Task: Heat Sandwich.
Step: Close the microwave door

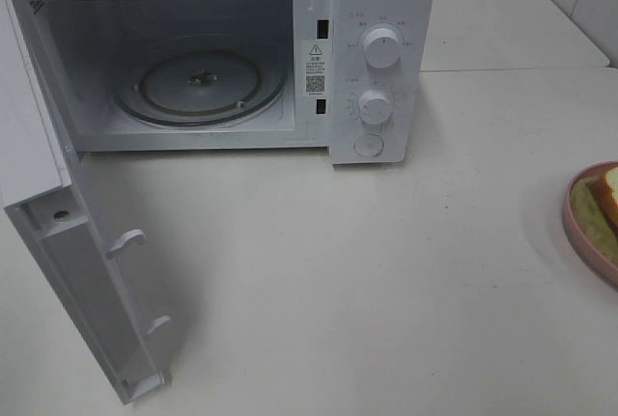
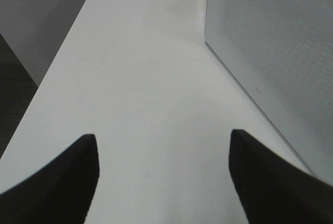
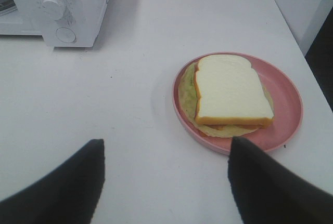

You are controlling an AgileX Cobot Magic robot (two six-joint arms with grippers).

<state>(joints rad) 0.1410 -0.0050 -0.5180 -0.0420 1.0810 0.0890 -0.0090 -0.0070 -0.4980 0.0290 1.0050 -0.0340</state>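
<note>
We found the microwave (image 1: 241,49) standing at the back left of the white counter (image 1: 367,271), its door (image 1: 58,213) swung fully open toward the counter's front left corner. Inside, the glass turntable (image 1: 201,86) lay bare. On the control panel at the oven's right side we counted two white dials, the upper dial (image 1: 382,47) above the lower dial (image 1: 375,105), with a round button (image 1: 368,146) beneath them.

The sandwich (image 3: 229,93) sat on a pink plate (image 3: 285,110) at the counter's right edge, well apart from the microwave; in the high view only a sliver of plate and bread showed at the frame's border. From the right wrist we saw it whole: a top slice of pale bread with tan crust, lying askew over a greenish-yellow layer that spread out from under it.

The right gripper (image 3: 164,182) hung above the counter just short of the plate, its two dark fingers (image 3: 270,187) spread wide and holding nothing. The left gripper (image 2: 164,180) was likewise splayed open and empty over bare counter, with the perforated outer face of the microwave door (image 2: 276,52) beside it. Neither gripper showed in the high view.
</note>
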